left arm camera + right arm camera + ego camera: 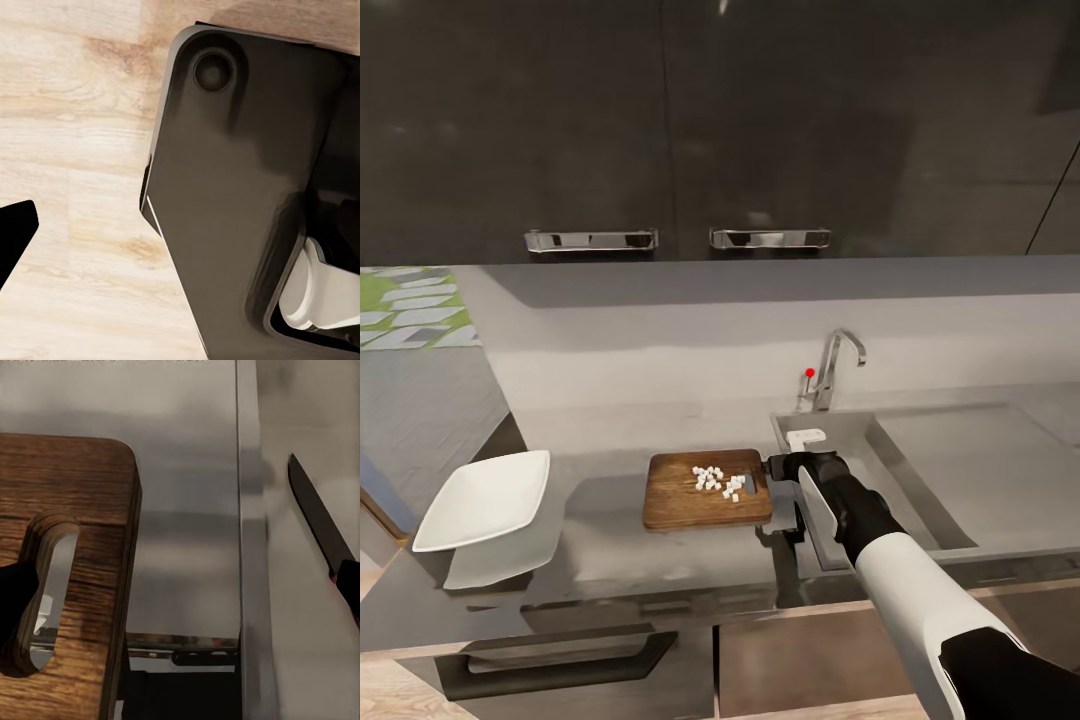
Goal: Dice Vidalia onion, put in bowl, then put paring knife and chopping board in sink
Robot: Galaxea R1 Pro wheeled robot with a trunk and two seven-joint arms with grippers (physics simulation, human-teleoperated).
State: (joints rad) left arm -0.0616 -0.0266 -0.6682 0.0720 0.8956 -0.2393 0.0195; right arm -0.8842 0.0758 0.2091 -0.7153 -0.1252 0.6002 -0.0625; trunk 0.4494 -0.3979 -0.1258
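Right end effector (pixel 778 468) at chopping board (pixel 705 489) handle edge.

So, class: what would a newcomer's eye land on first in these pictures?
Probably the diced onion, white cubes piled on the chopping board mid-countertop. Next, the right gripper at the board's handle end beside the sink. Then the white bowl near the countertop's left end.

Pale wooden plank floor (pixel 75 150) with light streaky grain runs beneath. A large dark glossy panel with rounded corners (pixel 240 187), part of the robot's body, lies over it. A round recessed dark knob (pixel 213 70) sits near one corner of the panel. A white cylindrical part (pixel 319 296) shows beside the panel's edge. A black fingertip (pixel 15 232) enters at the frame edge.
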